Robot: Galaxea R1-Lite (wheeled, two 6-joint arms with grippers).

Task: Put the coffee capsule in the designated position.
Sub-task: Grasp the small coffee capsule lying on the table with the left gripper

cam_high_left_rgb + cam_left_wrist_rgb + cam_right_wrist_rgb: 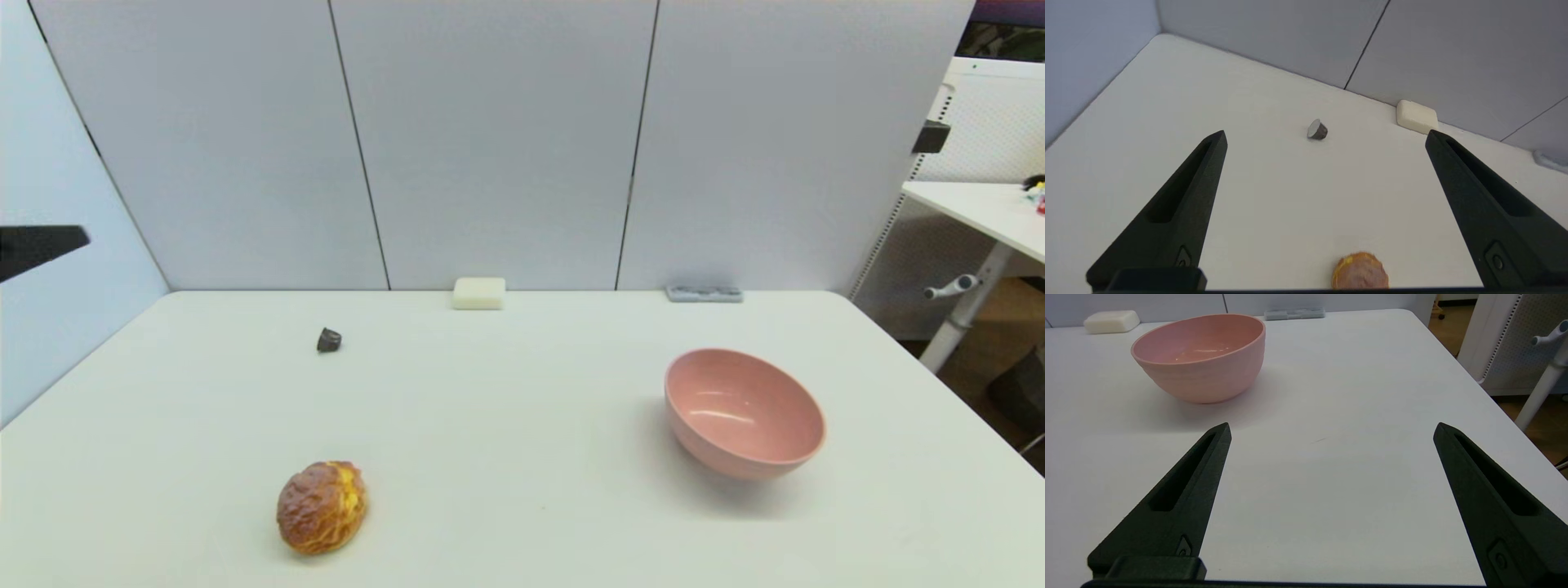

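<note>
While only the left end effector's tip shows in the head view, we see the coffee capsule (329, 340) lying on its side on the white desk (522, 425), alone and touched by nothing. Taking the pink bowl (743, 412) as our landmark, the capsule sits well apart from it, far to its left and a little farther toward the back wall. The golden-brown bread roll (322, 506) lies also far left of the bowl but nearer the front edge, well apart from the capsule. A white soap-like block (479, 293) rests against the wall, behind and to the left of the bowl, and a small grey flat piece (704, 293) lies at the wall directly behind the bowl. In the left wrist view we find the left end effector (1325, 136) with its fingers spread wide and holding nothing, above the desk, the capsule (1317, 130) lying beyond the tips and the roll (1360, 271) below it. In the right wrist view the right end effector (1332, 429) is likewise spread wide and empty, near the bowl (1202, 355) but apart from it.
</note>
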